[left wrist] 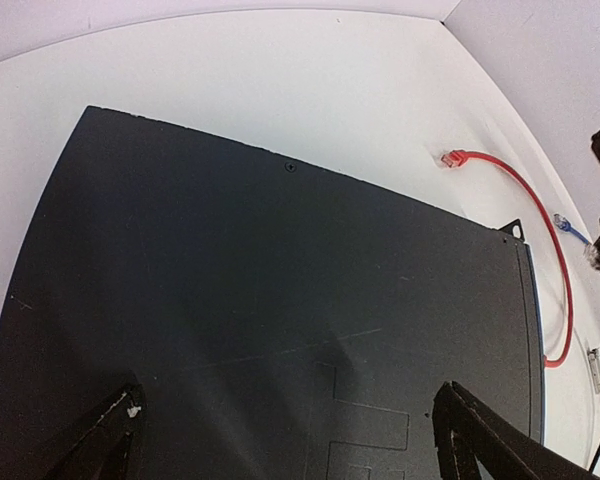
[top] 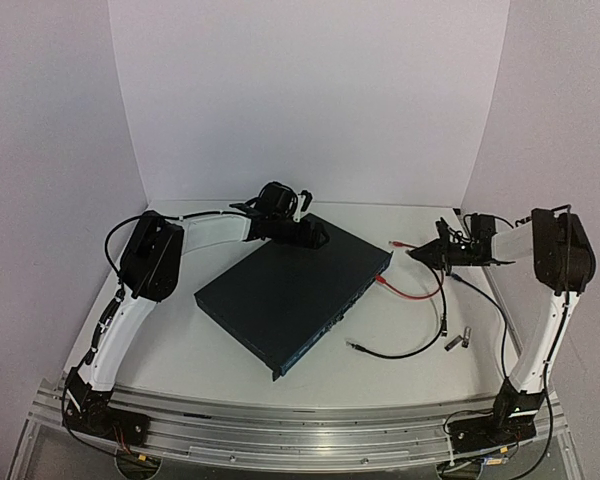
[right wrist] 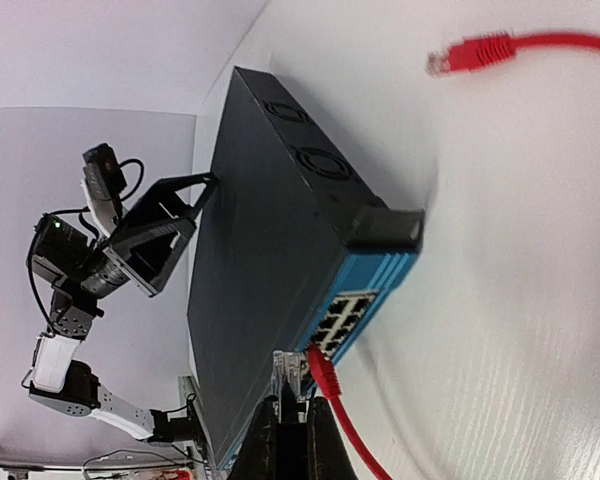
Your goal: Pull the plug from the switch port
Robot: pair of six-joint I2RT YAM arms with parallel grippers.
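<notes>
Spread wide, the left fingers (left wrist: pixel 480 437) rest on the flat dark navy metal switch (top: pixel 280 295) lying central on the bench (top: pixel 180 362), probably bracing it. The right fingers (right wrist: pixel 265 447), shut, hang apart to its right, facing the red plug (right wrist: pixel 318 362) in its port.

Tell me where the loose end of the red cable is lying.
In the top view, the loose red plug lies on the table just beyond the switch's far right corner.

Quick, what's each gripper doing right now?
Left gripper: open, over the switch, holding nothing.
Right gripper: shut on a clear plug.
</notes>
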